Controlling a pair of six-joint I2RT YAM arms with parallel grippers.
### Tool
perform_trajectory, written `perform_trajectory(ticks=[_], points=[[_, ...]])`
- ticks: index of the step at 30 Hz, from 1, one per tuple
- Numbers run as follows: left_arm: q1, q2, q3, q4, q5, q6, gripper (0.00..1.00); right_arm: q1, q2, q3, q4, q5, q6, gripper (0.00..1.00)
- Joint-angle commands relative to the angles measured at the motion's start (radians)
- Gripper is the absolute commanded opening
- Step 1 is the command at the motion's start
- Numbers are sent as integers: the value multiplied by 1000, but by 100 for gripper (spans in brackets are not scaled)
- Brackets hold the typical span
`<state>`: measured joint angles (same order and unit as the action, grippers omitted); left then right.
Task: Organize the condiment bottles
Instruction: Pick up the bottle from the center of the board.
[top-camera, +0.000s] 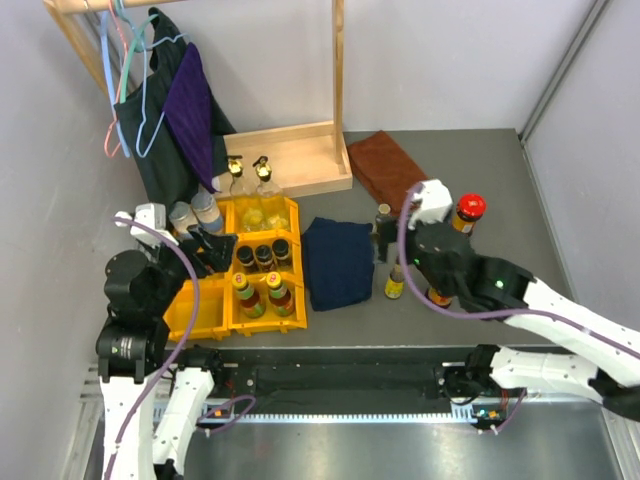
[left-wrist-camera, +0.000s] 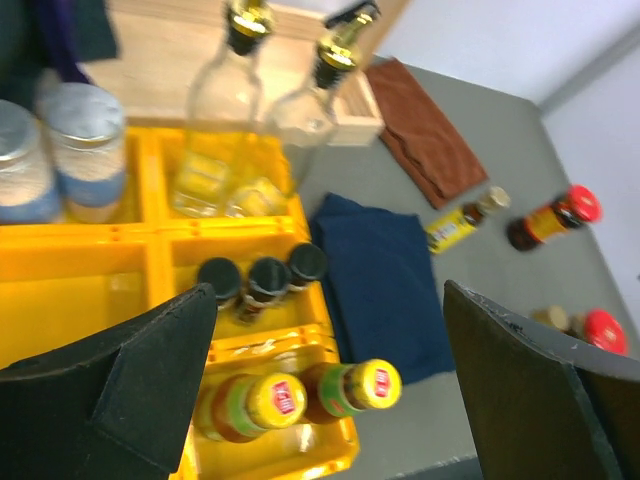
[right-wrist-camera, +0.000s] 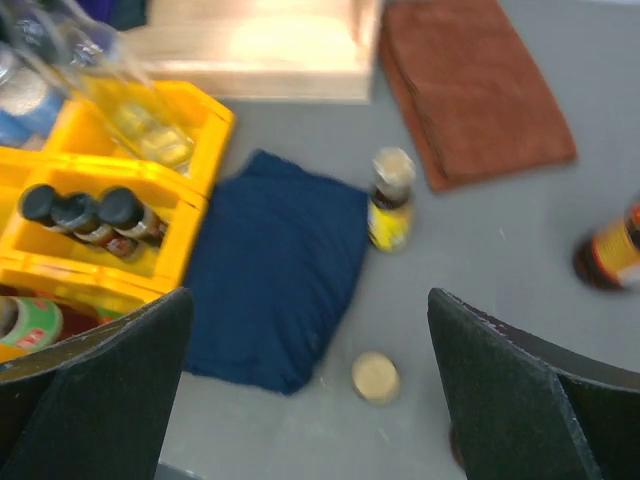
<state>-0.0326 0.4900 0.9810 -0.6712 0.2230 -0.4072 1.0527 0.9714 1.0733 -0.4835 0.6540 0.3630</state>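
1. Surveying from above, we find the yellow plastic bins (top-camera: 210, 315) at the left of the grey table (top-camera: 480, 150) already housing most of the condiment bottles (top-camera: 262, 253). Most cells are occupied, so an incoming bottle could knock a neighbour over.
2. A folded dark-blue cloth (top-camera: 338, 262) lies between the bins and the loose bottles; we judge that a low carry might snag it.
3. The left gripper (left-wrist-camera: 328, 300), above the bins, and the right gripper (right-wrist-camera: 310, 300), above the loose bottles, both gape wide and hold nothing.
4. Two tall clear glass gold-topped bottles (top-camera: 237, 185) stand in the rear cell.
5. A dark red-lidded jar (top-camera: 468, 212) stands unsorted beside the right gripper.
6. Two slim yellow-labelled bottles (right-wrist-camera: 390, 200) stand upright near the cloth's right edge; a finger's brush could topple them.
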Motion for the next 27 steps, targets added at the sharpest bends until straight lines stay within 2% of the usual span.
perform_trajectory(ticks=[1, 7, 18, 20, 21, 22, 23, 24, 25, 27], points=[[2, 37, -8, 130, 188, -51, 99, -19, -161, -99, -104, 58, 211, 99], [2, 93, -27, 186, 275, -105, 99, -20, -292, -205, -181, 84, 313, 99], [-35, 235, 19, 269, 395, -93, 99, -20, -303, -228, -219, 91, 352, 99], [-120, 261, 25, 275, 374, -70, 99, -20, -301, -234, -216, 93, 356, 99], [-168, 292, 30, 275, 318, -58, 99, -20, -301, -236, -211, 95, 356, 99], [-294, 309, 34, 274, 265, -30, 99, -20, -300, -237, -210, 98, 358, 99], [-373, 327, 47, 272, 201, -18, 99, -20, -298, -236, -211, 99, 361, 99], [-450, 364, 54, 274, 52, -3, 99, -20, -295, -236, -211, 98, 363, 99], [-580, 387, 64, 272, -5, 19, 99, -20, -293, -237, -214, 101, 364, 99], [-674, 458, 90, 278, -136, 31, 99, -20, -293, -236, -222, 102, 373, 99]])
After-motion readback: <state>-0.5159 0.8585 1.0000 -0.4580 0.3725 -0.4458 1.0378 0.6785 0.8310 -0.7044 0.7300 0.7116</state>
